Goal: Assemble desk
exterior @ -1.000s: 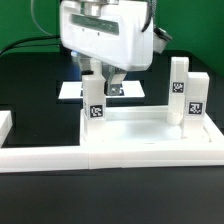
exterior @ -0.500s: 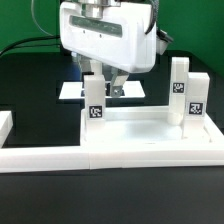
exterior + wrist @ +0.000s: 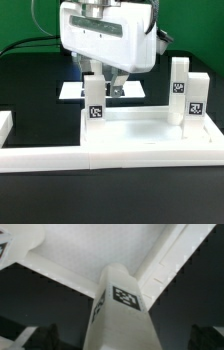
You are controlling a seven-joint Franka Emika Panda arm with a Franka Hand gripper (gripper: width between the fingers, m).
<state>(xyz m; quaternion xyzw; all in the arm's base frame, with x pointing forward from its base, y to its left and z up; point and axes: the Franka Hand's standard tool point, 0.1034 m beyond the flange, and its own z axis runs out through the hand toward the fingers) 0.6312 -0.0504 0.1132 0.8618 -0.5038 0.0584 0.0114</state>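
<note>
The desk's white tabletop (image 3: 140, 135) lies on the black table with its rim up. Upright white legs with square tags stand in it: two at the exterior view's left, one behind the other, two at the right (image 3: 194, 100) (image 3: 178, 84). My gripper (image 3: 103, 85) hangs over the left side, open, its body hiding what lies behind. In the wrist view a tagged leg (image 3: 120, 308) rises from a corner of the tabletop (image 3: 90, 246). It runs up between my gripper's (image 3: 125, 339) dark fingers (image 3: 45, 337), with a gap on each side.
A long white border rail (image 3: 60, 158) runs along the front of the tabletop, with a short piece at the exterior view's far left (image 3: 5, 125). The marker board (image 3: 70, 90) lies flat behind the gripper. A green backdrop closes the rear.
</note>
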